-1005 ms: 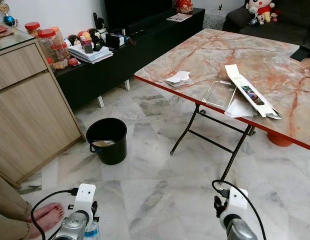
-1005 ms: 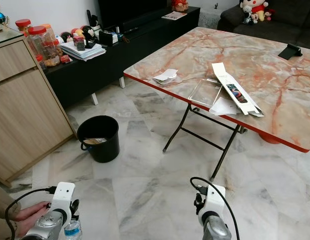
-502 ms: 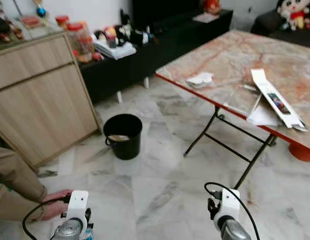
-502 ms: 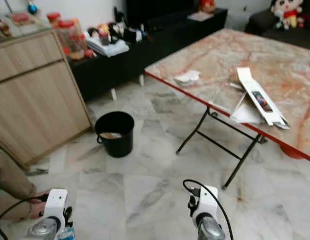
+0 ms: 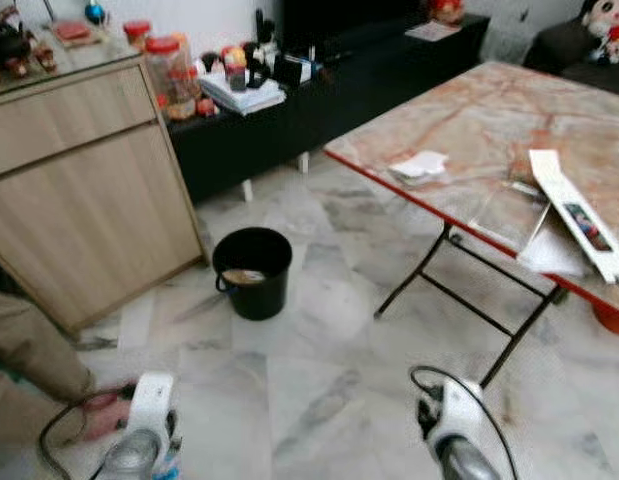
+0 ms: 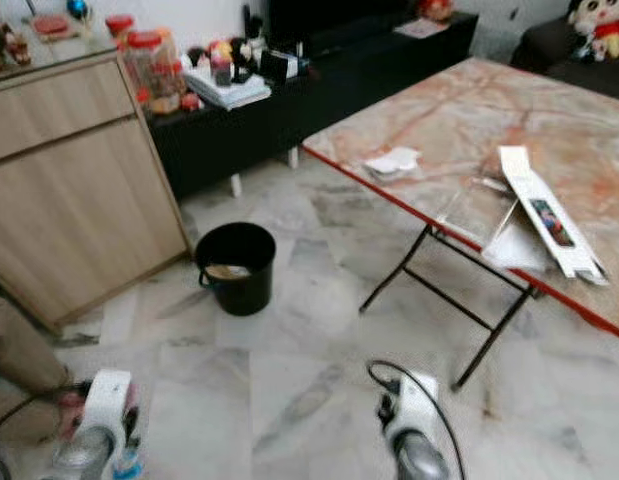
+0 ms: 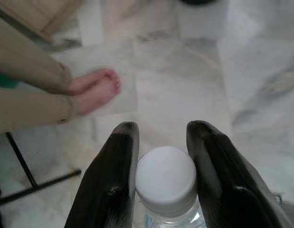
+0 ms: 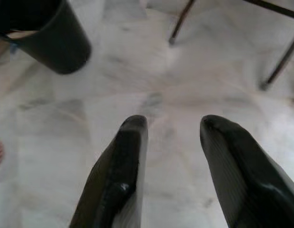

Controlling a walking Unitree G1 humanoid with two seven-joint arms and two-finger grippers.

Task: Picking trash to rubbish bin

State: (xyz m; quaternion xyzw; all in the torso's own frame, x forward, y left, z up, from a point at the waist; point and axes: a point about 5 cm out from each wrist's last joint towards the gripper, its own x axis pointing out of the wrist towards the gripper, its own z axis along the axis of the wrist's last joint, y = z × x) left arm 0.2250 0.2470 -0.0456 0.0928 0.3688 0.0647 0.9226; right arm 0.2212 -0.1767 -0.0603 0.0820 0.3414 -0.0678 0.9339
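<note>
The left pincer (image 7: 161, 175) is pinching a clear bottle (image 7: 166, 183) by its white-capped neck, low and near on the left. The black bin (image 5: 252, 271) is standing farther ahead on the floor. With so narrow a grip, the bottle is risking slipping while being carried. The right pincer (image 8: 170, 171) is hanging spread, holding nothing.

A clear plastic bottle (image 7: 166, 186) with a white screw cap is held upright between the two black fingers of the left gripper (image 7: 162, 178). A round black bin (image 5: 252, 272), open-topped with some trash inside, is set on the marble floor (image 5: 319, 380) near the wooden cabinet (image 5: 84, 200).
</note>
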